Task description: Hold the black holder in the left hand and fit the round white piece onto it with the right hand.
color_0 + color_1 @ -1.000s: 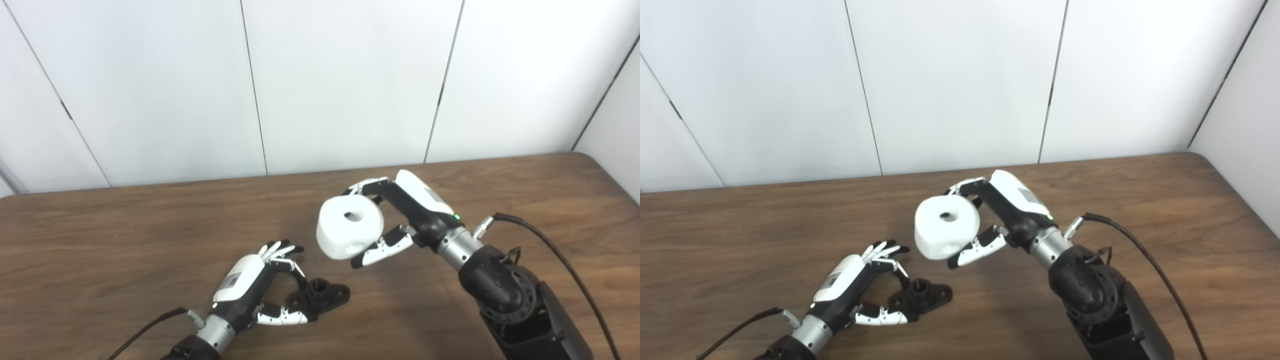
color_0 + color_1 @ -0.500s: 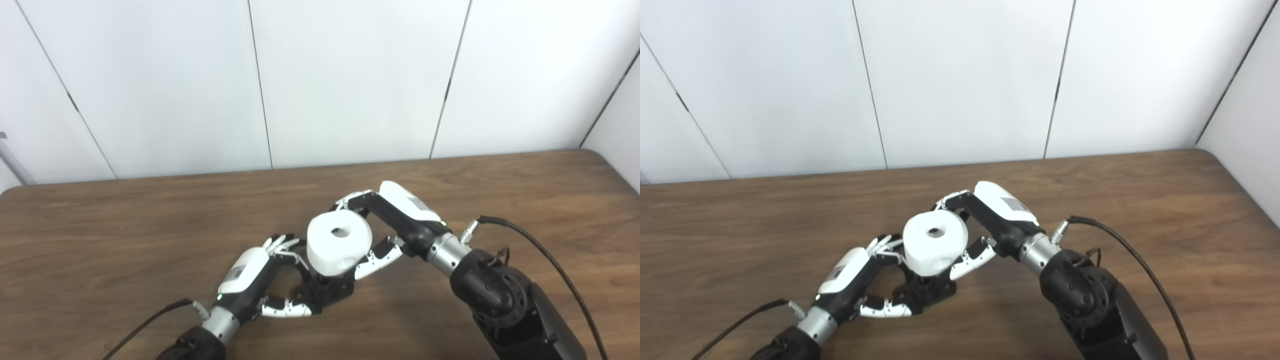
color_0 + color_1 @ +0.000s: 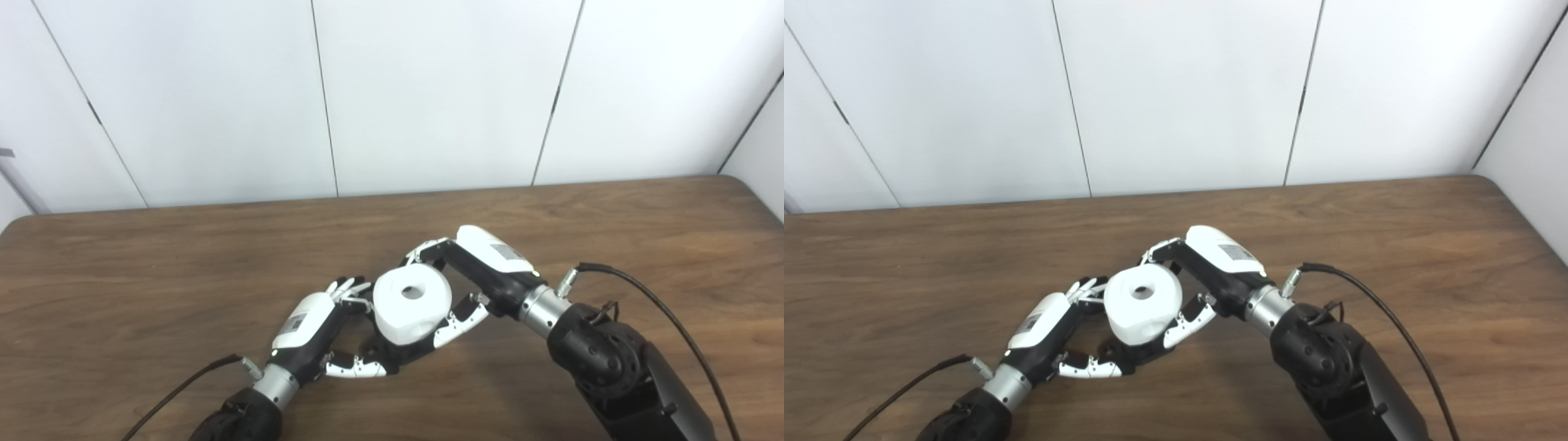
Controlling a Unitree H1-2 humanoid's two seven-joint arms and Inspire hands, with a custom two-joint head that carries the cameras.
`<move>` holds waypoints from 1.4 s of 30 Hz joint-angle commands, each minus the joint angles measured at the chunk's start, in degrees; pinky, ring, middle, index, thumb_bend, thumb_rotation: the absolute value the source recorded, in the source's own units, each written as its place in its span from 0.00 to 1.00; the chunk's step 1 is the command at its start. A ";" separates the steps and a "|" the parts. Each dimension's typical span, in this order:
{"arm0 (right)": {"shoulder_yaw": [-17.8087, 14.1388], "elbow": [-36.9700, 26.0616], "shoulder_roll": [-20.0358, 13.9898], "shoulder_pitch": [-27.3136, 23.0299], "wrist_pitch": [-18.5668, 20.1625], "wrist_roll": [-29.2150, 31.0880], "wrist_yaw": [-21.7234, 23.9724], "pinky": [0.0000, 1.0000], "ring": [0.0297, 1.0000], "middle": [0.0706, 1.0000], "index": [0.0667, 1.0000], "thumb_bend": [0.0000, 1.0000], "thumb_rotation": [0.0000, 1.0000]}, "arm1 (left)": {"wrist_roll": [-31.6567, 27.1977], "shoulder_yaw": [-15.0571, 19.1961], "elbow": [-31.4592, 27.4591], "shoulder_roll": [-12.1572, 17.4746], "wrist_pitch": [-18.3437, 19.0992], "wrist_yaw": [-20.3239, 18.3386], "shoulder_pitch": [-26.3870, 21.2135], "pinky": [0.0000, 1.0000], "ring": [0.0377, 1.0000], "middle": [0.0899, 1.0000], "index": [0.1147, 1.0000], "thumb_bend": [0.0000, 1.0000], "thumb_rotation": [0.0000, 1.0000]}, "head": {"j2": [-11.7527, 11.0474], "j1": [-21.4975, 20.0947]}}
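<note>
The round white piece (image 3: pixel 411 303), a thick disc with a centre hole, is held in my right hand (image 3: pixel 484 275), fingers behind it and thumb in front. It sits directly on top of the black holder (image 3: pixel 401 354), which is almost wholly hidden beneath it on the wooden table (image 3: pixel 122 275). My left hand (image 3: pixel 318 334) is closed around the holder from the left, thumb along its front edge. In the right eye view the piece (image 3: pixel 1142 303) covers the holder (image 3: pixel 1130 357) the same way.
A black cable (image 3: pixel 661 306) runs from my right wrist across the table's right side. Another cable (image 3: pixel 177 392) trails from my left wrist at the bottom left. White wall panels (image 3: pixel 429 92) stand behind the table's far edge.
My right hand has carried the white piece left and down, from beside the holder to resting on top of it. My left hand stayed on the holder. The camera view shifted slightly.
</note>
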 commanded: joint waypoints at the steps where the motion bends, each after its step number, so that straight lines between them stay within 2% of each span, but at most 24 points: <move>1: -0.15 -0.62 0.05 -1.42 -1.91 -0.68 -0.37 0.61 0.71 0.70 0.44 0.52 0.13 | 1.18 -2.49 3.19 -0.59 3.55 -4.57 3.19 1.00 0.98 0.89 0.42 0.52 0.05 | 0.07 0.00; 10: 0.79 1.56 0.56 -1.71 -1.48 -2.12 0.16 0.63 0.72 0.71 0.44 0.52 0.13 | 1.03 -2.64 1.45 -0.57 5.86 -6.05 3.50 1.00 0.99 0.90 0.42 0.52 0.06 | 0.41 0.04; 18: 1.23 5.17 1.94 -1.80 -1.64 -2.36 -0.76 0.63 0.71 0.72 0.44 0.52 0.13 | 0.79 -3.04 0.92 -0.42 5.36 -5.53 3.74 1.00 0.98 0.89 0.42 0.52 0.05 | 0.79 0.26; 25: 1.65 7.34 2.06 -1.90 -3.25 -2.09 -1.10 0.66 0.72 0.72 0.44 0.52 0.13 | 0.88 -3.08 0.18 -0.39 6.03 -5.82 3.99 1.00 0.99 0.89 0.42 0.52 0.05 | 1.03 0.44; 33: 2.46 8.24 1.48 -1.73 -4.33 -3.14 -1.40 0.68 0.72 0.70 0.44 0.52 0.13 | 0.75 -3.15 -0.79 -0.10 6.28 -5.76 4.40 1.00 0.98 0.89 0.42 0.52 0.05 | 1.85 0.74; 42: 2.38 5.67 -1.44 -2.41 -3.15 -2.38 2.17 0.66 0.73 0.71 0.44 0.52 0.13 | 0.64 -3.05 -1.48 0.44 6.96 -6.12 4.54 1.00 0.98 0.89 0.42 0.52 0.06 | 2.47 0.47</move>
